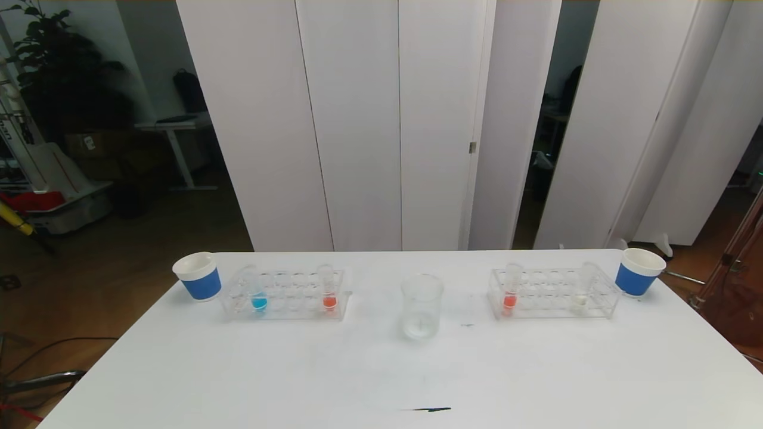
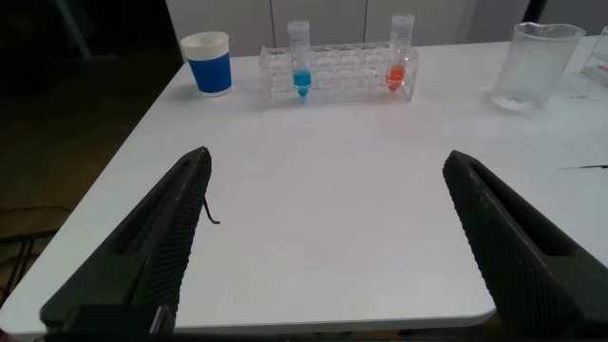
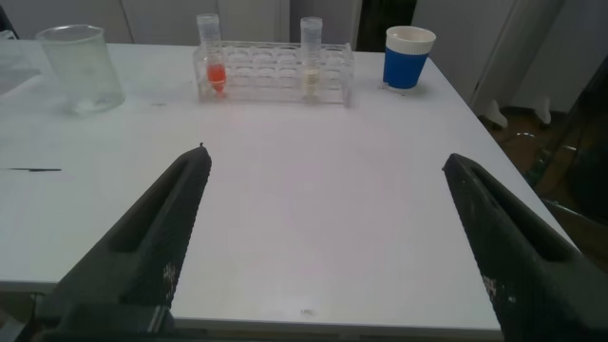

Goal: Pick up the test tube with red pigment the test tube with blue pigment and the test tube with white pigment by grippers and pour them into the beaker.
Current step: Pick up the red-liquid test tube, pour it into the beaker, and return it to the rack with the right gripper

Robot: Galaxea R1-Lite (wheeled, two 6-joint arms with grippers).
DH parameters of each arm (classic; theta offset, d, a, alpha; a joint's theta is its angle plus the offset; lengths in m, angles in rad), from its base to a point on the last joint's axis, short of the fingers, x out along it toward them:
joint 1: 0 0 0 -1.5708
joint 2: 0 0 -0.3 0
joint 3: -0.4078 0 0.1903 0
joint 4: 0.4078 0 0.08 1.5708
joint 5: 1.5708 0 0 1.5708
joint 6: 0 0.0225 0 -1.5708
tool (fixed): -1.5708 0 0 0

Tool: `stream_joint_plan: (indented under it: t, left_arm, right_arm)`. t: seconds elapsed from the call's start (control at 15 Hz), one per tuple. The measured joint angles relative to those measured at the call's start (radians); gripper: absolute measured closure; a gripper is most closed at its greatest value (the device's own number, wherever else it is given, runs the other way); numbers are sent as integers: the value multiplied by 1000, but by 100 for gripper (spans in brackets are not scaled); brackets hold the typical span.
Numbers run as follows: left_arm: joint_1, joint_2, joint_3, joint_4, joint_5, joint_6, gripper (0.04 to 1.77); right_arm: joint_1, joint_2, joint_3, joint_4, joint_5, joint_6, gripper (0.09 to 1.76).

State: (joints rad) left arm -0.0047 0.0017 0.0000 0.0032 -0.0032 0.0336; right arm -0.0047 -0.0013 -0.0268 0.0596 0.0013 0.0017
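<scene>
Both pincers hang spread over the near table edge: left gripper (image 2: 323, 247) at seven o'clock, right gripper (image 3: 323, 247) at five, ribbed black fingers gripping nothing. Farther off, the clear glass beaker (image 1: 422, 305) stands centred. At ten o'clock a transparent rack (image 1: 285, 293) holds the test tube with blue pigment (image 1: 258, 294); at two o'clock another rack (image 1: 554, 292) holds the test tube with white pigment (image 1: 581, 293).

Blue tube: the test tube with blue pigment (image 1: 258, 296) is standing in the left rack.
Red tubes: one red test tube (image 1: 328, 288) is standing in the left rack, another red tube (image 1: 511, 287) in the right.
White tube: the test tube with white pigment (image 1: 581, 290) is standing in the right rack.
Beaker: the beaker (image 1: 421, 306) is standing upright between the racks.
</scene>
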Motion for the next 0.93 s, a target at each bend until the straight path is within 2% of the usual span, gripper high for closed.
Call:
stream_joint_plan:
  t: [0.47,0.73,0.93]
  left_arm:
    - [0,0,0,0,0,0,7]
    - [0,0,0,0,0,0,7]
    - [0,0,0,0,0,0,7]
  right_arm:
    - [0,2,-26,18,1,3,10]
    - [0,59,-155,21,1,7,10]
    - [12,171,-275,17,-10,8,10]
